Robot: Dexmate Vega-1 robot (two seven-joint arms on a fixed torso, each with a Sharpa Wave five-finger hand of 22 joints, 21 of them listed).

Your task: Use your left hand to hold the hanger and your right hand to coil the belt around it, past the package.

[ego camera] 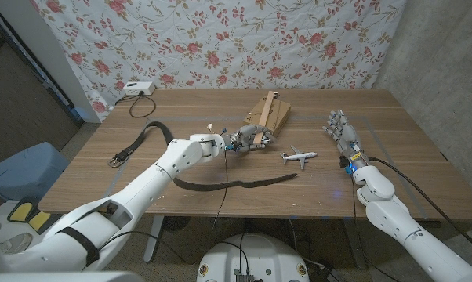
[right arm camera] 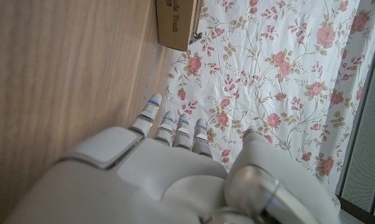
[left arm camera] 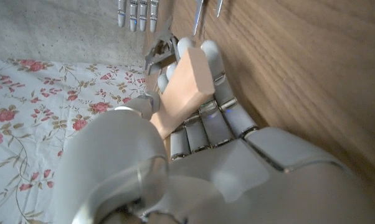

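Observation:
My left hand (ego camera: 248, 139) grips a wooden hanger (ego camera: 264, 117) near the table's middle. The hanger slants up over a flat cardboard package (ego camera: 279, 114). In the left wrist view my fingers (left arm camera: 206, 118) wrap around the hanger's pale wooden bar (left arm camera: 184, 87). A dark belt (ego camera: 220, 186) lies on the table: its buckle end (ego camera: 117, 160) is at the left, and its strap runs under my left arm towards the right. My right hand (ego camera: 342, 135) stands apart at the right, fingers spread, holding nothing. It also shows from behind in the right wrist view (right arm camera: 169, 162).
A small white toy airplane (ego camera: 299, 156) lies between the hands, just beyond the belt's tip. A white power strip (ego camera: 138, 88) with a cable sits at the far left edge. A floral curtain hangs behind the table. The package (right arm camera: 178, 22) shows beyond my right hand.

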